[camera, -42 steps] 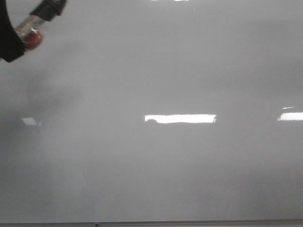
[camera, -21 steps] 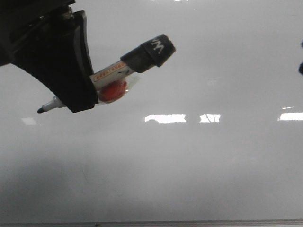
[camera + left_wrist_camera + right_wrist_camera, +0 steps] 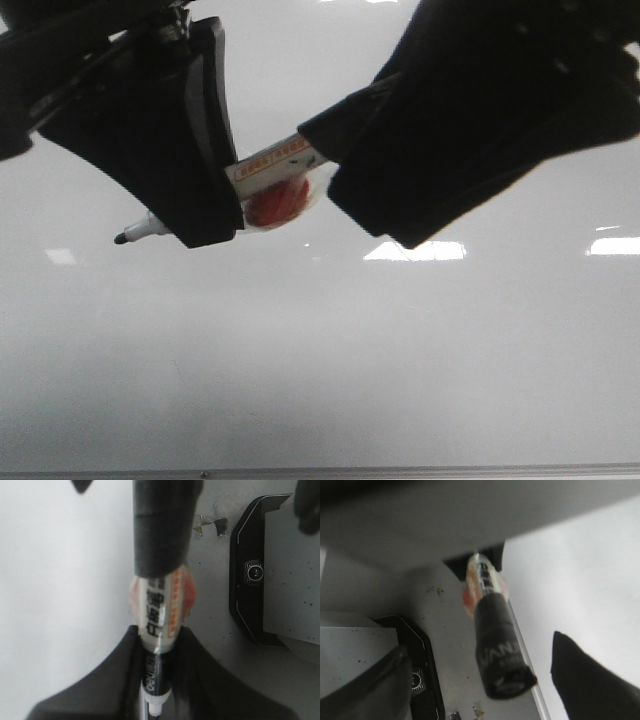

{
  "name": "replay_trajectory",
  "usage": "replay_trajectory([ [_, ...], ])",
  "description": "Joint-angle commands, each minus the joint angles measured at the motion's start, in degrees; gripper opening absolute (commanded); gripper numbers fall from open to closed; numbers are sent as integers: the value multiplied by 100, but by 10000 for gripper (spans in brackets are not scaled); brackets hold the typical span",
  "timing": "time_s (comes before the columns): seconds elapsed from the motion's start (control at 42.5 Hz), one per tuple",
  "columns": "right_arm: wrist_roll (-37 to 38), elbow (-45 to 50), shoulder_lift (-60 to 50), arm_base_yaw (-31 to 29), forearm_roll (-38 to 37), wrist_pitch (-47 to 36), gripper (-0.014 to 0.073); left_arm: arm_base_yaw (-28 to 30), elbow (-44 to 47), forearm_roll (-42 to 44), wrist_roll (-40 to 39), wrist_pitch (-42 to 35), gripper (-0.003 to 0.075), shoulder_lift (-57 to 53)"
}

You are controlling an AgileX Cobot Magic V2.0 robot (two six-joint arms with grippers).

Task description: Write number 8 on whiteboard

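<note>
The whiteboard (image 3: 350, 350) fills the front view, glossy and pale grey; I see no number 8 on it. My left gripper (image 3: 205, 190) is shut on a marker (image 3: 275, 160) with a white labelled barrel. Its bare black tip (image 3: 122, 238) points left, above the board. The marker's black capped rear end (image 3: 497, 650) lies between the fingers (image 3: 585, 680) of my right gripper (image 3: 480, 120), which is open and apart from it. In the left wrist view the marker (image 3: 160, 605) runs up from between my closed left fingers (image 3: 100, 690).
The board's thin grey frame edge (image 3: 300, 473) runs along the bottom of the front view. Bright light reflections (image 3: 415, 250) lie on the board. A black camera housing (image 3: 250, 575) sits beyond the board's edge on a speckled grey surface.
My left gripper with the marker has come into view and shifted right. My right gripper has come in from the right and now stands around the marker's black rear end.
</note>
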Motion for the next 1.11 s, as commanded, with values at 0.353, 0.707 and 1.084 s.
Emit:
replay_trajectory([
  [0.353, -94, -336, 171, 18, 317, -374, 288, -48, -187, -101, 207, -289, -20, -161],
  [0.707, -94, -336, 171, 18, 317, -341, -30, -48, -187, -101, 207, -289, 105, -161],
  [1.084, -36, -336, -235, -364, 48, -147, -69, 606, -152, -53, -287, -230, 388, -743],
])
